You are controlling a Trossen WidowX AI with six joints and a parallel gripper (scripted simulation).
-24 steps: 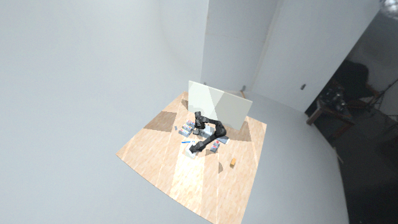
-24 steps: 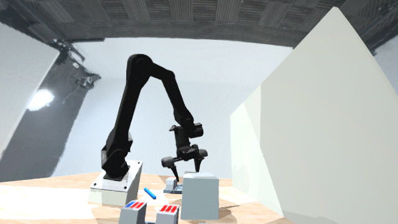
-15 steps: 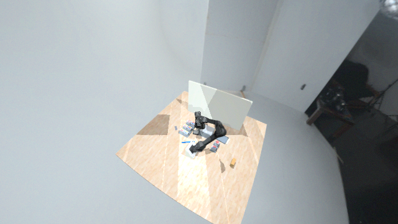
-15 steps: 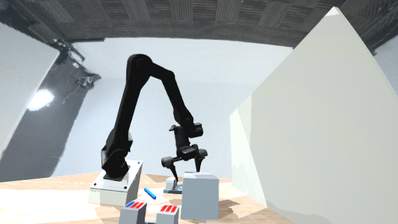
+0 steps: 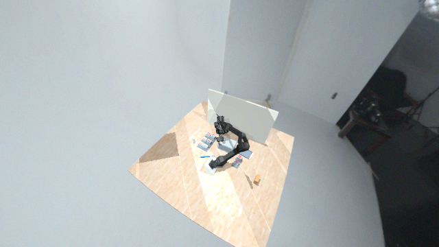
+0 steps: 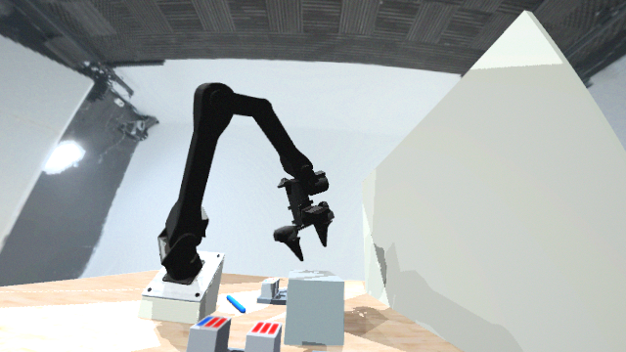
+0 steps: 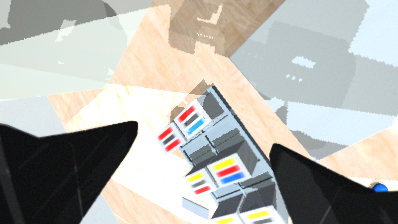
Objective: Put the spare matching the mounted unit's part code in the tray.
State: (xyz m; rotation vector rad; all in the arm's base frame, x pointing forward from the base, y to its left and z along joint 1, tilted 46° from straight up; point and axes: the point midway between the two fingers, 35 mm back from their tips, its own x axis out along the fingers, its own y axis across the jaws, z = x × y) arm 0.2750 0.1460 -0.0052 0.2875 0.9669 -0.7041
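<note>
We find the gripper (image 6: 309, 244) empty, jaws wide, above the spares (image 7: 227, 170) racked on the wooden surface. Their codes read only partly; the grey block (image 6: 314, 308) possibly hides more.

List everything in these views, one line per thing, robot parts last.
Grey spare blocks with coloured stripe labels: several, exact count unclear, in a grey divided rack on the floor below the wrist camera.
Plain light grey box-shaped unit: one, standing on the wooden floor under the gripper.
Small blue cylinder: one, lying between the arm's base and the grey unit.
Small orange block: one, alone on the wooden floor, away from the arm.
Tall pale white panel: one, upright beside the work area.
White base pedestal: one, under the arm.
Black robot arm: one.
Gripper: fingers open, empty.
</note>
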